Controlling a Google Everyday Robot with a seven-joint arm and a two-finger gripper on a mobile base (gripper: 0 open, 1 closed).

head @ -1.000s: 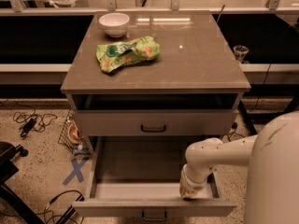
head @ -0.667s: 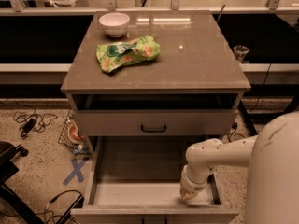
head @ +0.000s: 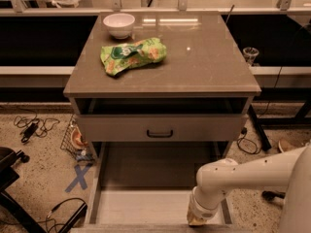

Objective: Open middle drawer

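Note:
The middle drawer point(head: 146, 205) is pulled far out of the grey-taupe cabinet point(head: 160, 76) toward the camera. Its wide shallow tray is empty, and its front and handle are cut off by the bottom edge of the view. My gripper point(head: 198, 219) hangs at the end of the white arm point(head: 243, 171), down at the drawer's front edge, right of centre. Above it, the top drawer point(head: 116, 127) with a small black bar handle point(head: 159, 133) is shut. The bottom drawer is hidden under the open one.
A white bowl point(head: 119, 24) and a green snack bag point(head: 133, 55) lie on the cabinet top. Cables point(head: 31, 127), a wire basket point(head: 75, 141) and a blue tape cross point(head: 78, 177) are on the floor at left. A black chair base point(head: 9, 178) stands at far left.
The middle drawer has slid further out toward the camera, its front and handle leaving the view at the bottom. The arm's end has moved out with it.

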